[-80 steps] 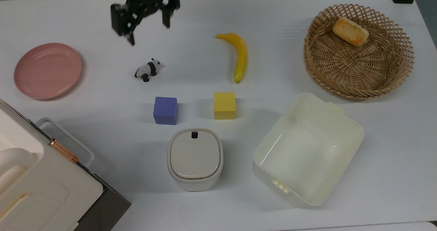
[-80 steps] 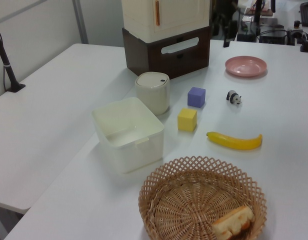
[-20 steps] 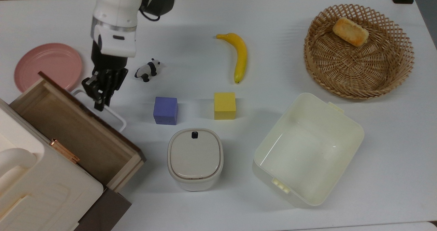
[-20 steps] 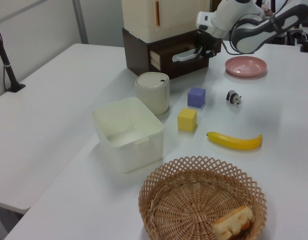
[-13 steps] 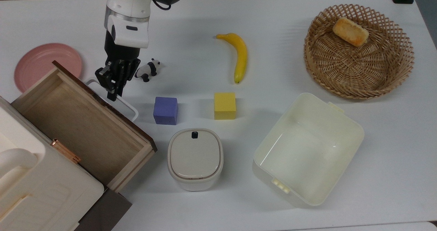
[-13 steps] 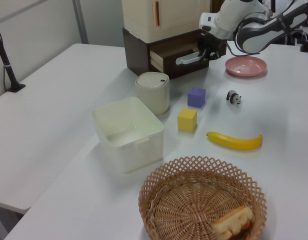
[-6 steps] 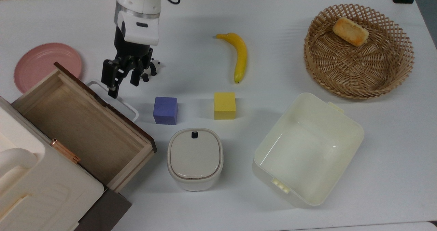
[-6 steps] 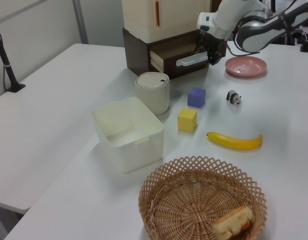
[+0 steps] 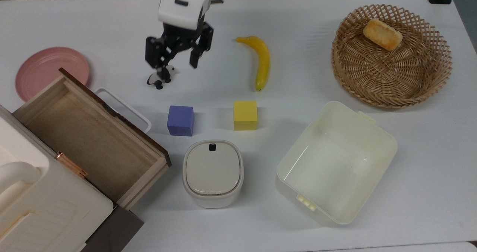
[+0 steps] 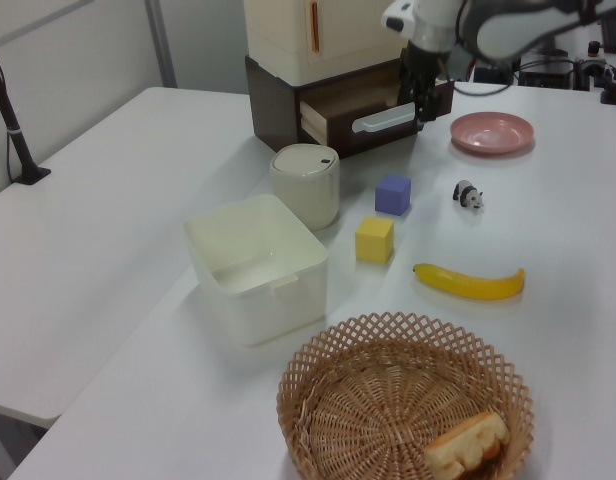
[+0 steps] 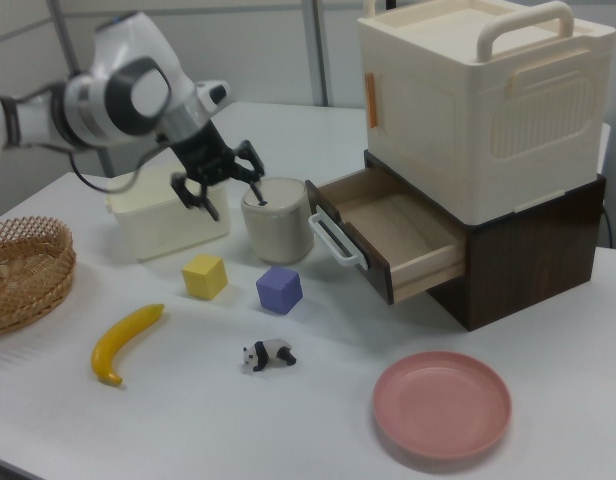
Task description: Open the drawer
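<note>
Drawer (image 9: 89, 140) pulled out, light-wood interior, white handle (image 9: 125, 108)

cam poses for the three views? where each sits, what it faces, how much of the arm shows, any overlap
Top view: overhead, looking straight down at the table; wrist and open claw above the panda.
Left view: raised at the basket end, facing along the table toward the drawer; forearm and claw.
Right view: raised at the pink plate end, facing the basket end; elbow, forearm, claw.
Shared: all three show the open drawer, its white handle, panda and both cubes.
</note>
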You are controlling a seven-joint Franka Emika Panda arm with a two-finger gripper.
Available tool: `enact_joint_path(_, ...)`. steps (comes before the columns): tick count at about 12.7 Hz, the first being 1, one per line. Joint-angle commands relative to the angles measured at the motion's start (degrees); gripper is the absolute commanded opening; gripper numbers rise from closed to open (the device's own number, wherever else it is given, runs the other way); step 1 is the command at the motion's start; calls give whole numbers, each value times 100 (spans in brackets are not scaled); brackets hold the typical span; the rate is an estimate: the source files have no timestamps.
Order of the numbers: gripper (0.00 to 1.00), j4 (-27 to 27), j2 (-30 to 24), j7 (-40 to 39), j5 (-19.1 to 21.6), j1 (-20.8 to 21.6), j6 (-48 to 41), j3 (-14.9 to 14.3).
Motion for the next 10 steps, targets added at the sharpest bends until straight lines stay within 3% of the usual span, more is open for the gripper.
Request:
enact_joint_path(1,100,198,-294,1033,410,76,-787,-47)
enact_joint_path(4,100,216,-478,1677,489,225,-1331,-47)
enact_joint_path(8,100,611,-698,2240,1480,95,-2377,-170)
enact_joint_path(10,100,611,-795,2267,1588,15,-2606,-240)
